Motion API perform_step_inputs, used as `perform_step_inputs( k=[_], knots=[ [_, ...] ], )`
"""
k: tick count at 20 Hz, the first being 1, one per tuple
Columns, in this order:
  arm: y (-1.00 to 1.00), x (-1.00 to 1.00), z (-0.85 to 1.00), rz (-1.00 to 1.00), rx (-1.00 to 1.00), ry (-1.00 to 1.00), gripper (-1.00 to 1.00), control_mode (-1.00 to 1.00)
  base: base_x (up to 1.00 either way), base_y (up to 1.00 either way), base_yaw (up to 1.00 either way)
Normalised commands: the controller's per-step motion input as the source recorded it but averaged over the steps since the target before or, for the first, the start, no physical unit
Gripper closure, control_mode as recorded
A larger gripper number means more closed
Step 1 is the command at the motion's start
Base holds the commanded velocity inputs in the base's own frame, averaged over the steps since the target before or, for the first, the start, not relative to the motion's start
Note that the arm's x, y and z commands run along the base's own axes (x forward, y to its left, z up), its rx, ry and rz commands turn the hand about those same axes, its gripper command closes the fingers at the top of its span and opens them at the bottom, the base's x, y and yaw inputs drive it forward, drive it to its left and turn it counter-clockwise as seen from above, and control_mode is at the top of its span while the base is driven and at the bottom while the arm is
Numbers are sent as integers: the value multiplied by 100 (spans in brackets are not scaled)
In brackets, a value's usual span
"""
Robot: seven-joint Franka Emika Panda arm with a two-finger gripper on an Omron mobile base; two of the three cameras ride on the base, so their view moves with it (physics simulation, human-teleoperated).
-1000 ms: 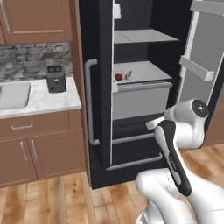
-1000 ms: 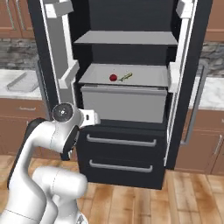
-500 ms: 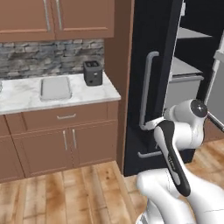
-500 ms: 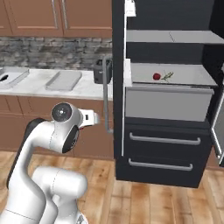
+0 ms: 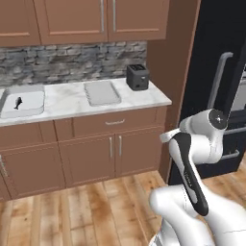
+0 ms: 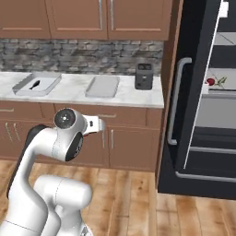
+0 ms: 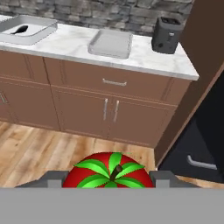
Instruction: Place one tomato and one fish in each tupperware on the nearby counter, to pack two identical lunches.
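A: What has changed?

B: The base has swung away from the fridge; the counter now faces the cameras. The gripper is clamped on a tomato.

A: And the trays?

B: Left of the toaster sits one bare tupperware. Farther left, another holds a dark fish. A second tomato remains in the fridge. Delivery looks next.

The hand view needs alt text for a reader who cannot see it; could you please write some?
A red tomato with a green top sits between the gripper fingertips, close to the camera. Beyond it, a white marble counter on brown cabinets carries two pale tupperware trays: the left tray holds a dark fish, the right tray looks empty, beside a dark toaster.
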Motion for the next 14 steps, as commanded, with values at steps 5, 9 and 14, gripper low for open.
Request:
perform_step_inputs(
  k=[5,9,14],
  knots=[
    [0,0,0,0,0,0,100,100,0,100,0],
    [0,0,0,0,0,0,100,100,17,100,0],
    [0,0,0,0,0,0,100,100,41,100,0]
  ],
)
